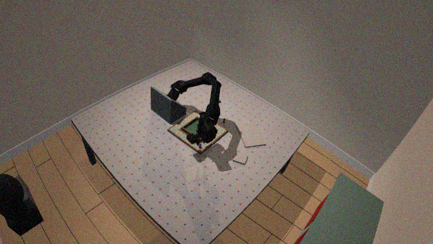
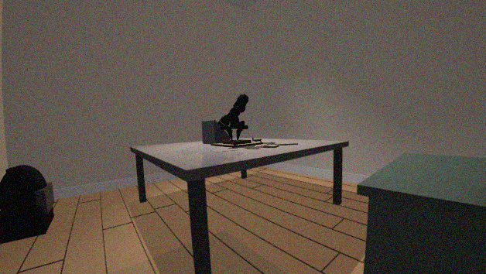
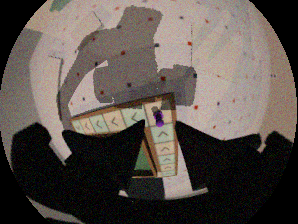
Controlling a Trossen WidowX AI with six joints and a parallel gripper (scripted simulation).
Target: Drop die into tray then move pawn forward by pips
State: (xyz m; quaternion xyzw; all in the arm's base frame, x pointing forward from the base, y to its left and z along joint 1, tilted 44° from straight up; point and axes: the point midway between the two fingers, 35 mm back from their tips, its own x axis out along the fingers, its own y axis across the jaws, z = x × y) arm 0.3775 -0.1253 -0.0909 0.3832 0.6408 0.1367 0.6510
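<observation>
The board (image 1: pixel 176 131) (image 3: pixel 100 123) with its ring of arrow squares lies in the middle of the table (image 1: pixel 138 145) (image 2: pixel 201 156). Its green dice tray (image 1: pixel 192 126) (image 3: pixel 143 160) is partly covered by my arm. The die is hidden. A small purple pawn (image 1: pixel 200 147) (image 3: pixel 160 117) stands on a square at the board's near corner. My gripper (image 1: pixel 197 140) (image 3: pixel 160 123) (image 2: pixel 236 142) hangs low over the board just behind the pawn. Its fingers are half open with nothing between them, and the pawn stands just beyond the fingertips.
A grey upright box (image 1: pixel 167 105) (image 2: pixel 209 131) stands right behind the board. Thin flat cards (image 1: pixel 255 143) (image 1: pixel 240 160) lie on the table to the right. A green cabinet (image 1: pixel 345 214) (image 2: pixel 426 182) and a black object (image 1: pixel 14 203) (image 2: pixel 21 201) stand on the floor.
</observation>
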